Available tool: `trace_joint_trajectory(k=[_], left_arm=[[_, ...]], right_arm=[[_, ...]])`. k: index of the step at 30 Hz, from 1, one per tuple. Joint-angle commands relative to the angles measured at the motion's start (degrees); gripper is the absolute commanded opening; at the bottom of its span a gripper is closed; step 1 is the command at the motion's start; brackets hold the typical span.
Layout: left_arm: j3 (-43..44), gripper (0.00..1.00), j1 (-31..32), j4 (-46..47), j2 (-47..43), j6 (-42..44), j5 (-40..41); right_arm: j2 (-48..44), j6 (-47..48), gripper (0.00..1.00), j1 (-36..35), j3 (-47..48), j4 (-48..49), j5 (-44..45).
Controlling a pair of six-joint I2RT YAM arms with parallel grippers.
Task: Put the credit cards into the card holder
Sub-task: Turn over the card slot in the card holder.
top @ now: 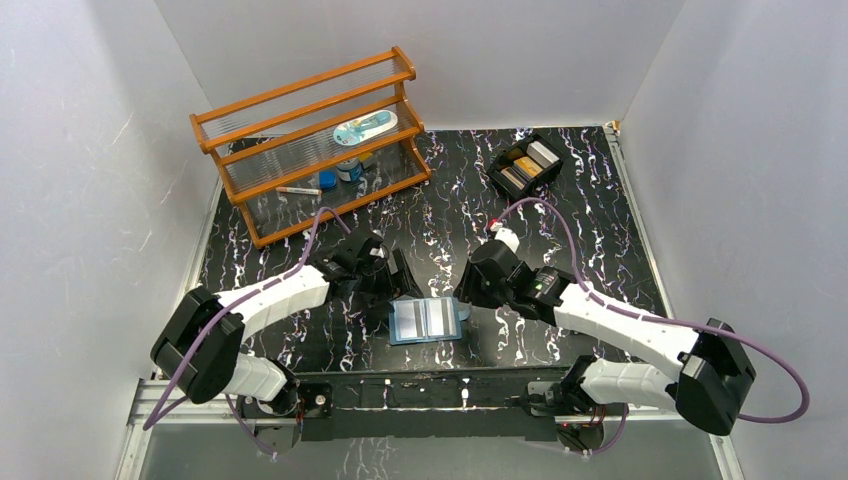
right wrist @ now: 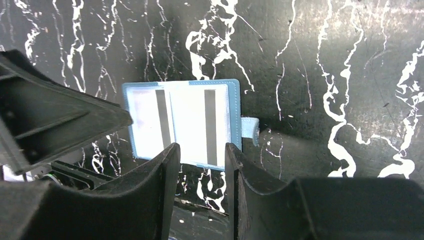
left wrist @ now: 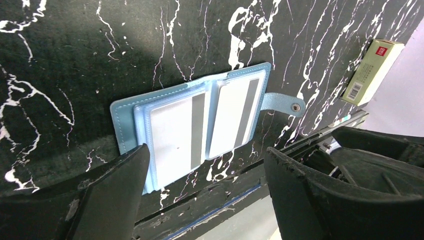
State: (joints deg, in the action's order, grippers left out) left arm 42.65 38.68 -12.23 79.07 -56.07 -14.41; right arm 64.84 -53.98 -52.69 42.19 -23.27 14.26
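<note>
The card holder (top: 427, 320) lies opened flat on the tabletop (top: 450, 210), close to the near edge, just beyond the rail that carries the 2 arm bases. White walls close the left, right and far sides. Beyond the holder a broad stretch of bare marbled surface runs toward the far wall.

The left pincer (left wrist: 206, 152) hangs just left of the holder and a little farther back, its jaws spread wide with nothing between them. The right pincer (right wrist: 201, 148) hangs just right of it, jaws parted by a narrow gap and gripping nothing.

The holder's 2 pockets sit side by side, and each shows 1 of the credit cards (left wrist: 175, 132), pale with a dark stripe. At the far right a black tray (top: 495, 168) holds several flat pieces, 1 orange-gold and the others pale or dark. At the far left a wooden rack (top: 310, 140) carries a pale blue-and-white item on its middle shelf and small blue things lower down.

The open holder's long axis runs left to right, slightly skewed. Its snap tab (left wrist: 292, 105) points right. The card stripes run near to far.
</note>
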Motion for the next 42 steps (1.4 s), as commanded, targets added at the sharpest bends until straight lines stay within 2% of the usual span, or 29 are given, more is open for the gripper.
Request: trace_joint_trajectory(k=[1, 6, 27, 42], left_arm=[[-2.54, 0.82, -0.36, 4.01, -0.99, -0.43, -3.23], [-3.28, 0.82, -0.36, 4.19, -0.93, -0.71, -2.07], [-6.99, 0.83, -0.36, 11.87, 1.92, -2.76, -3.19], [-7.97, 0.83, -0.35, 23.08, -0.41, -7.6, -10.24]], right_arm=[[-1.43, 2.34, 0.45, -0.34, 2.29, 2.07, 0.04], [2.88, 2.79, 0.42, -1.69, 1.72, 7.52, -4.22], [14.92, 2.73, 0.34, -2.94, -5.65, 17.41, -3.96], [15.53, 0.8, 0.32, -2.95, -9.41, 19.64, -4.76]])
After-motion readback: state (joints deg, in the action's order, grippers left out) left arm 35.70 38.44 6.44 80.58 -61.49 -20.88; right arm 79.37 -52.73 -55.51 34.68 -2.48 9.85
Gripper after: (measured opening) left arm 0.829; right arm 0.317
